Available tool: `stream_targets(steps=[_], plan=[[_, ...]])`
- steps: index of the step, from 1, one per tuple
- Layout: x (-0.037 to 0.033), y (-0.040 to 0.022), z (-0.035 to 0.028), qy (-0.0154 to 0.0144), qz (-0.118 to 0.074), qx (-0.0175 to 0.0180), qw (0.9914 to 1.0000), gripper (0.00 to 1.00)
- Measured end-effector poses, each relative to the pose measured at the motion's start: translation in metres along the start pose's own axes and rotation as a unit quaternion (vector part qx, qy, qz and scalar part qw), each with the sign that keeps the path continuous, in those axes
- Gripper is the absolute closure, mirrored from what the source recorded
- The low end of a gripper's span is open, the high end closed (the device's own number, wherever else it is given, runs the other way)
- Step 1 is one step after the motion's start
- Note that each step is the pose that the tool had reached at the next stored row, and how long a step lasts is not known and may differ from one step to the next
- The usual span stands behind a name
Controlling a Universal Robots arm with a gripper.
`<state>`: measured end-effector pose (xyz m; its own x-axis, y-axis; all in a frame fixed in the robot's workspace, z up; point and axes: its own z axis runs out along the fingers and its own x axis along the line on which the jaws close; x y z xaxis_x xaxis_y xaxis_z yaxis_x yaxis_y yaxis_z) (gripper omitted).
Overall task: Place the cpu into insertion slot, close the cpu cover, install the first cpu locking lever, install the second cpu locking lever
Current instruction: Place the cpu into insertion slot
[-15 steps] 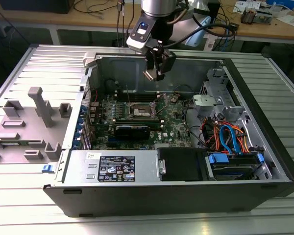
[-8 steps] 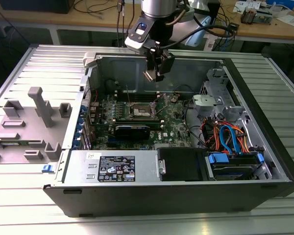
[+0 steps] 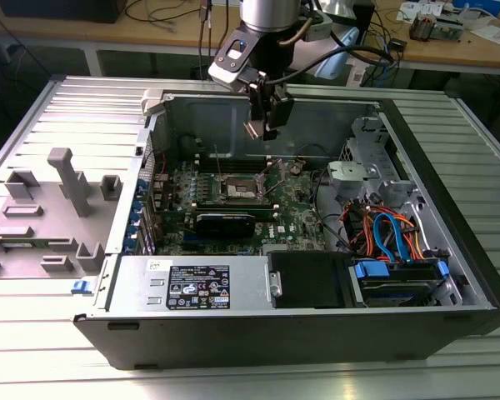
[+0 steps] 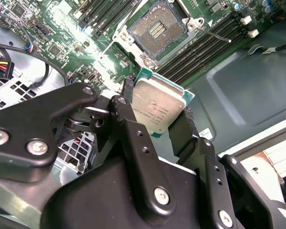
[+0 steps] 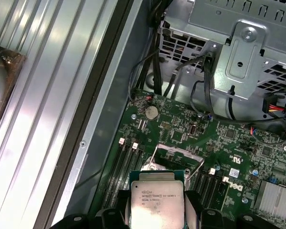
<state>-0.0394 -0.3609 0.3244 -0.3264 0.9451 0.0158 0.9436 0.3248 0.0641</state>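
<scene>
The cpu [image 4: 158,109] is pinched by two opposite edges in the hand [image 3: 262,129], which is closed on it w/ the silver top facing the wrist cams. It hangs well above the board, not yet seated. The insertion slot [image 3: 237,188] lies below, slightly toward the exterior view's left, open w/ contacts bare. Memory slots [image 4: 200,52] sit just beside it and a raised lever [image 4: 214,34] juts out near them, so side room looks tight.
</scene>
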Motion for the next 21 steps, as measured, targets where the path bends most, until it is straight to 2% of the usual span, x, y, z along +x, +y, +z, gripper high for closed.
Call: stream_targets(steps=[10,13,18,21], plan=[[0.0,0.0,0.0,-0.0002,0.0,0.0001,1.0,0.46],[0.0001,0.0,0.0006,-0.0007,0.006,0.0003,0.99998,0.46],[-0.0001,-0.0003,0.0048,0.0006,0.032,0.0091,0.99945,0.46],[-0.0001,-0.0005,0.0077,0.0009,0.047,0.0125,0.99883,0.46]])
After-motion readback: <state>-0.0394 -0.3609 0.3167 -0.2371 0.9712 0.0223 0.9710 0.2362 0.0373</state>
